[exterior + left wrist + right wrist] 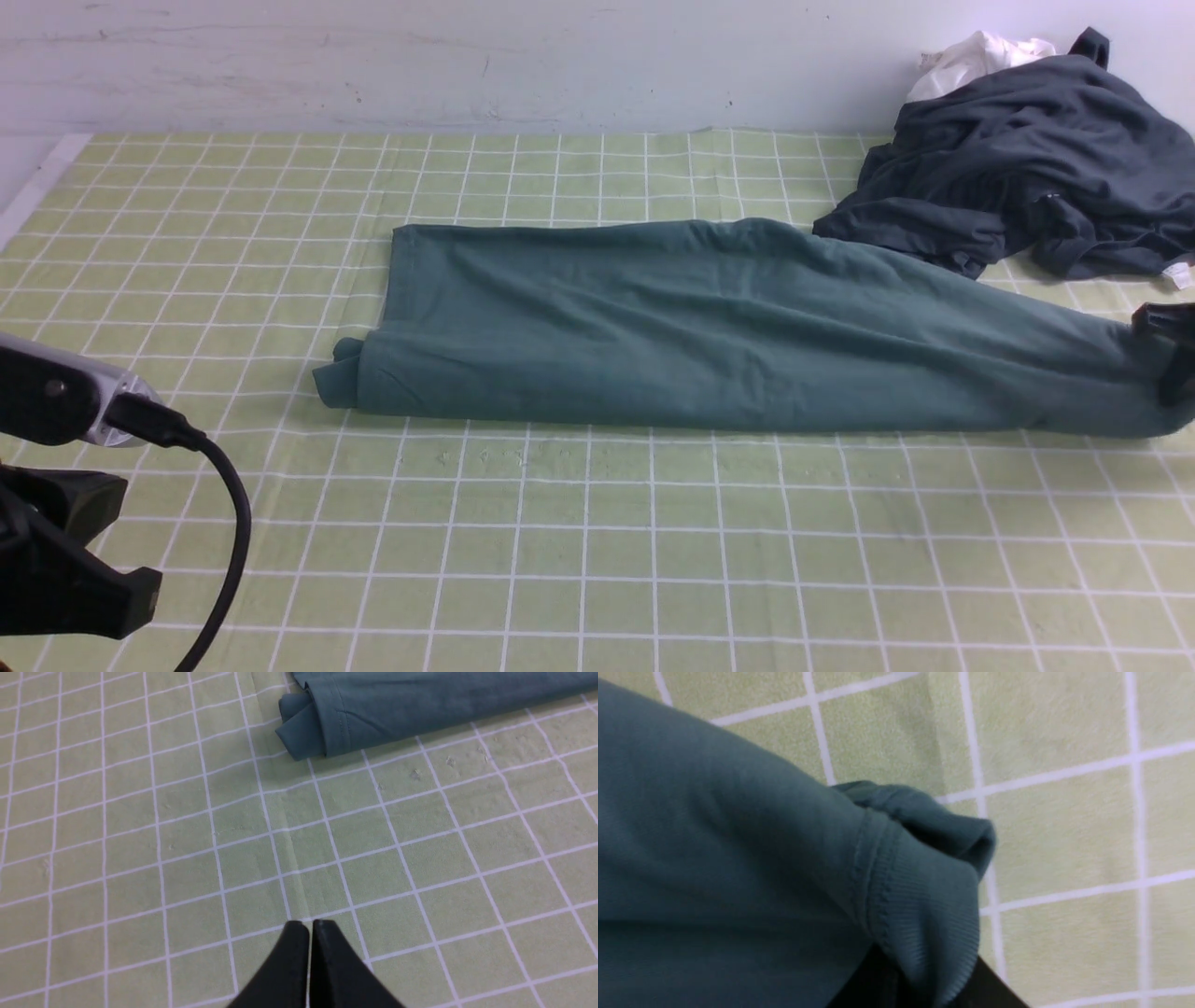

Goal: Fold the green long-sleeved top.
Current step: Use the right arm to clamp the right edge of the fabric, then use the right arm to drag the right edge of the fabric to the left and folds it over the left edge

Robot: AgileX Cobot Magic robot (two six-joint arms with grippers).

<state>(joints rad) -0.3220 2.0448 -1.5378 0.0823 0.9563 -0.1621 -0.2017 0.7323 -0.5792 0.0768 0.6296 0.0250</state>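
Note:
The green long-sleeved top [709, 327] lies folded into a long band across the green checked table cover [597, 560], running from left of the middle to the far right. My right gripper [1172, 359] sits at the band's right end. In the right wrist view it [924, 984] is closing on the top's ribbed edge [924, 896], which bunches up between the dark fingers [999, 991]. My left gripper [310, 924] is shut and holds nothing. It hovers over bare cover, apart from the top's rolled left corner [303, 723]. The left arm [56, 560] shows at the lower left.
A crumpled dark charcoal-grey garment [1027, 168] lies at the back right, touching the green band's far edge. A small white cloth [980, 56] is behind it against the pale wall. The cover's left edge [37, 187] is at the far left.

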